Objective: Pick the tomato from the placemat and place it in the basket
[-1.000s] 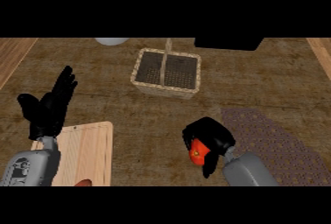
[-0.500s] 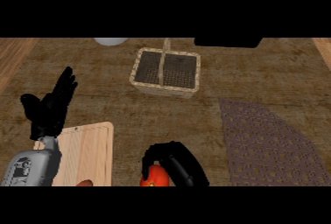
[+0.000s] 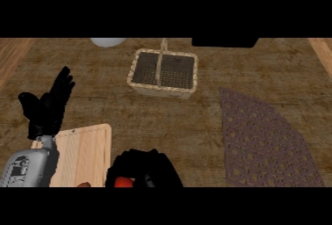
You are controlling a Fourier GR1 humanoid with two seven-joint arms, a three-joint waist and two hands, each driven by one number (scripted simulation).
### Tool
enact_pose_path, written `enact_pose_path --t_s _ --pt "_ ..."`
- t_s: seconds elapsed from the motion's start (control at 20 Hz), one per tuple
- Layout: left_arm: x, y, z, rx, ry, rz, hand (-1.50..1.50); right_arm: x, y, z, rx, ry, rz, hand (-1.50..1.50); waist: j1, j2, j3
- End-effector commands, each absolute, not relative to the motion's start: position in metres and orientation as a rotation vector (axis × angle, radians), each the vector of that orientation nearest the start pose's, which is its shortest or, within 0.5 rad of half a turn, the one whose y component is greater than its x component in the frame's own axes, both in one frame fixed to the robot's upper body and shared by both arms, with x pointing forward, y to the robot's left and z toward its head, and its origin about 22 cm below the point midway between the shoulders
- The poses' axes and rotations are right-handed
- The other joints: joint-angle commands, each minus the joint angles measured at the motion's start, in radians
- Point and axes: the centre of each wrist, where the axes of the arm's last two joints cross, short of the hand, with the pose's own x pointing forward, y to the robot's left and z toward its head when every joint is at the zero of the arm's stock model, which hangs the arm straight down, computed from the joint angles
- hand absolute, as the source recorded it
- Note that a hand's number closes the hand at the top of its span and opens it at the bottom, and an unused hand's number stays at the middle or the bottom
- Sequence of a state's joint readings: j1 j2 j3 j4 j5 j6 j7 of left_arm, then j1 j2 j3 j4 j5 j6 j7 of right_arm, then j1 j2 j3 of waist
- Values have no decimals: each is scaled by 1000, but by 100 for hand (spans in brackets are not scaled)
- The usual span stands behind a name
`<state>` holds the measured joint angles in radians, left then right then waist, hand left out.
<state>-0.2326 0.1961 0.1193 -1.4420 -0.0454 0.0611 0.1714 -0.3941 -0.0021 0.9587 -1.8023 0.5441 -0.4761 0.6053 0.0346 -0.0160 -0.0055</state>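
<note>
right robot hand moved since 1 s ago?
Yes. The right robot hand, curled round the tomato, went from beside the placemat left and down toward the cutting board.

Counter [image 3: 97, 66]: rough matt brown wood. Basket [image 3: 162, 90]: pale wicker, dark mesh inside. Placemat [image 3: 266, 145]: woven, matt purple-grey. Cutting board [image 3: 84, 154]: smooth light wood. My hands: matt black.

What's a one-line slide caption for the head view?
Right hand curled round the tomato at the lower edge, short of the basket; left hand rests open beside the cutting board.
</note>
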Motion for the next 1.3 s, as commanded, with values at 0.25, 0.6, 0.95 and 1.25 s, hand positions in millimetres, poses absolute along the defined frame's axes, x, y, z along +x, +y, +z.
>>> enact_pose_path --t_s 0.25,0.6,0.95,1.25 --pt "302 284 52 278 -1517 -87 0 197 14 184 -130 -1858 409 150 21 2 -1" --pt "311 275 52 248 -1523 -95 0 237 53 247 -308 -1830 402 150 37 11 -1" --pt "304 268 48 238 -1522 -91 0 274 87 286 -511 -1784 466 150 38 17 1" --pt "309 269 54 236 -1521 -69 0 303 96 289 -585 -1696 514 150 27 21 2"
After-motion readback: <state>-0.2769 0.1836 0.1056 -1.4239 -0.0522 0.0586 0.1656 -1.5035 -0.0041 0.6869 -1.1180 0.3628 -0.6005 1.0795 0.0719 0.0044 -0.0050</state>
